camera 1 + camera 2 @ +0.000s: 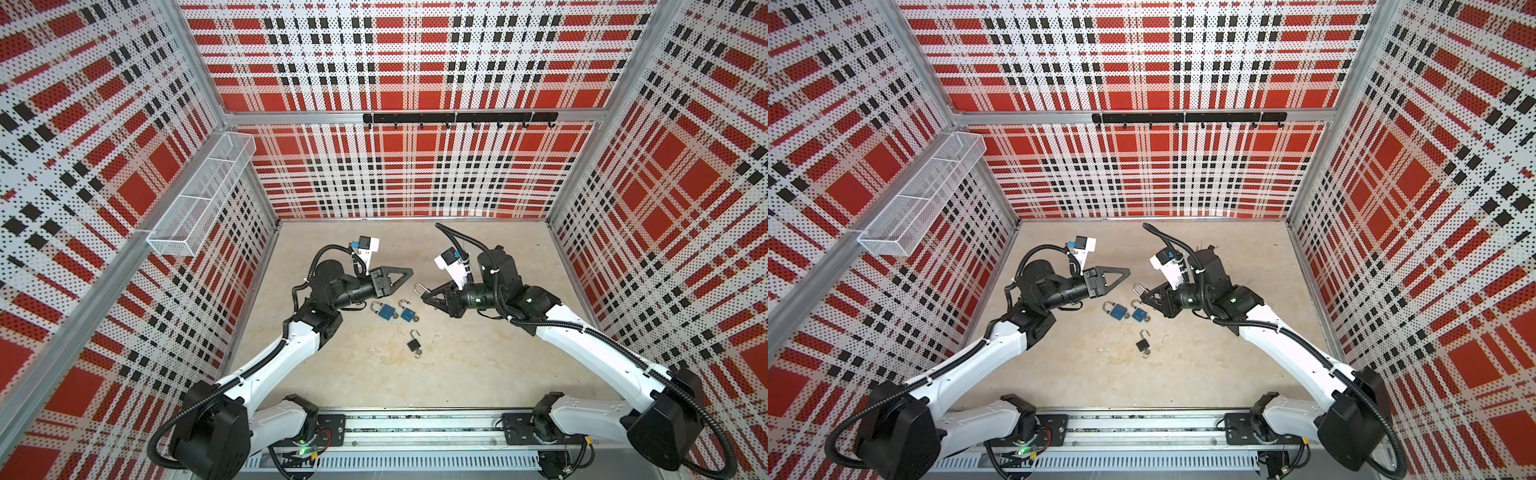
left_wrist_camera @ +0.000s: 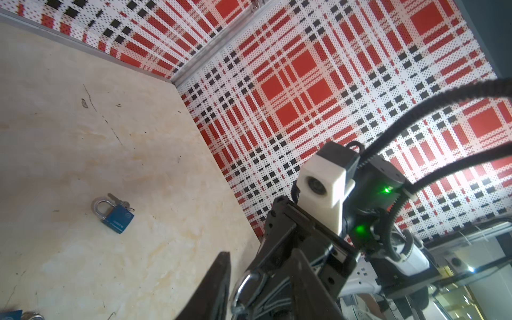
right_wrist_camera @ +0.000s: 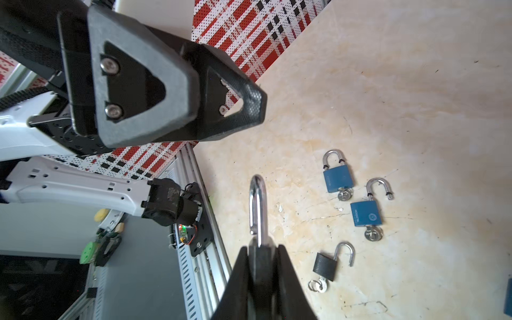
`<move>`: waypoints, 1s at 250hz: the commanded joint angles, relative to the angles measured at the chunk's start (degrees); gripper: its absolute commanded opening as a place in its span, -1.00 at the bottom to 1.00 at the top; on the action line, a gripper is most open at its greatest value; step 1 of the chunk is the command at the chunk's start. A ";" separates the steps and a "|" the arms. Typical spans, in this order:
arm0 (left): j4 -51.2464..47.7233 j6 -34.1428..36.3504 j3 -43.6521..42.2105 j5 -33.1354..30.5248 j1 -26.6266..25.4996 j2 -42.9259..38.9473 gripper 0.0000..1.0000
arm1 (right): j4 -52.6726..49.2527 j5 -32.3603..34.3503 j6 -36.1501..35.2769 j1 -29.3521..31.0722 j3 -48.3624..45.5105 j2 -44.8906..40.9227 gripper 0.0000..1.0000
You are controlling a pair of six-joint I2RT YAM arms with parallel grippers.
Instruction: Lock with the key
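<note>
- A white wire-mesh basket point(image 1: 195, 199), divided into three compartments, is hanging on the left wall.
- A black hook rail point(image 1: 459, 117) is running along the back wall's aluminium bar.
- Red, white and black plaid perforated panels point(image 1: 415, 62) are enclosing a scuffed beige marble-look tabletop point(image 1: 478, 353).
- A slotted grey cable duct point(image 1: 415, 461) is lying along the front edge.

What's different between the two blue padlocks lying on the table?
The left blue padlock has its shackle raised and unlocked but not turned aside; the right blue padlock has it sprung open, one leg free. The left one's shackle points toward the left arm, the right one's more toward the back wall. Both lie flat, each with a key in its keyhole.
</note>
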 commanded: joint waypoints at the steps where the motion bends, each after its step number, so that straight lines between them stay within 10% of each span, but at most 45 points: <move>1: -0.14 1.07 1.06 5.53 0.32 -0.32 -0.29 | 2.07 -9.06 1.58 -1.47 1.89 -0.54 -1.00; 250: -0.22 2.11 0.06 8.88 -2.38 0.91 -0.61 | 5.07 -18.05 5.10 -3.74 2.40 2.07 -1.00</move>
